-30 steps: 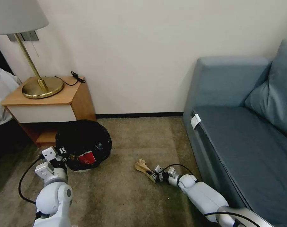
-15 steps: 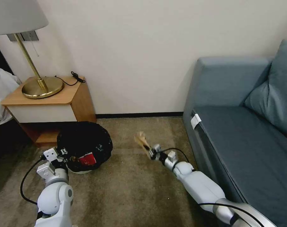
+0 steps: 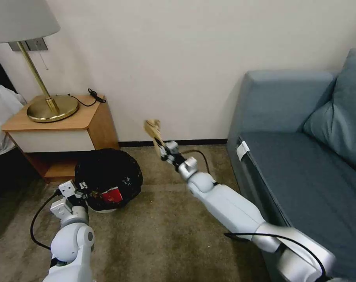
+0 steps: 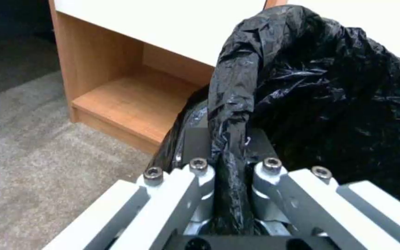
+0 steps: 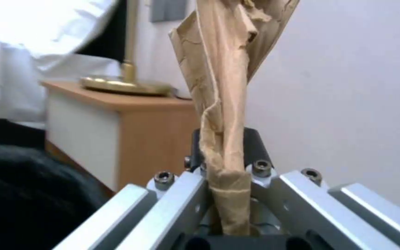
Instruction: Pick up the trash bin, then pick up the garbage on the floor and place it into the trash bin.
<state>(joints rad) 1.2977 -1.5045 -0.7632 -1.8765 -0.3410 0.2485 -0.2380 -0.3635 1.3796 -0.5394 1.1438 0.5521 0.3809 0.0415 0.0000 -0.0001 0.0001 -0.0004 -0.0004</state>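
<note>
1. The trash bin (image 3: 108, 182) is already in hand: the left gripper (image 3: 80, 189) has its jaws closed on a fold of the bin's black bag (image 4: 230, 114) at the rim, low over the carpet (image 3: 158, 235) just in front of the bedside cabinet (image 3: 60, 129).

2. The right gripper (image 3: 165, 150) is raised above the floor between the bin and the sofa (image 3: 303, 156), its jaws pinched tight on a piece of crumpled tan paper (image 3: 153, 130), which sticks upward from them against the wall (image 3: 178, 58).

3. Judging by this, the first pickup is done and one piece of garbage is off the floor but not yet over the bin; the paper sits off to the bin's right and higher than its rim.

4. Inside the bin a red-and-white piece (image 3: 112, 195) lies against the black liner near the front edge; it looks like a crushed cup. What else the bin holds cannot be made out in the dark bag.

5. No other litter is apparent on the visible carpet, so the paper seems to be the last piece to drop in.
</note>
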